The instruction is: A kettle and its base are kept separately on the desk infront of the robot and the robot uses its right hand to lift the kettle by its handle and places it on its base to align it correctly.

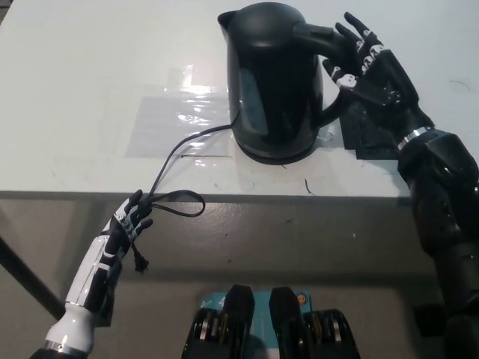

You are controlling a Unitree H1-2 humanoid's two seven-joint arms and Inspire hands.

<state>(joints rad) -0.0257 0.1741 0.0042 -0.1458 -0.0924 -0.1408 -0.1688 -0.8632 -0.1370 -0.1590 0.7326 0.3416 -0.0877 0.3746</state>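
A black electric kettle (275,82) stands upright on the white desk (82,82), toward 12 o'clock in the head view, its spout pointing to about 10 o'clock and its handle (329,71) arching out on the 3 o'clock side. Under the kettle's bottom a dark round edge shows, which may be its base (277,155); the kettle's body covers most of it, so whether the kettle sits fully on it cannot be told.

The black right hand (367,71) lies at about 2 o'clock, right against the handle. Its fingers (352,34) are spread and only loosely curved beside the handle's upper part, touching or nearly touching it, not wrapped around it. The forearm runs down toward 4 o'clock.

A black power cord (176,149) leaves the kettle's foot at its 8 o'clock side, crosses a clear taped sheet (176,123) on the desk, and loops over the desk's near edge. A patch of dark tape (374,138) lies on the desk under the right wrist.

The white left hand (129,222) rests at 7 o'clock, below the desk edge, its fingers loosely apart, touching the cord's loop without clearly holding it.
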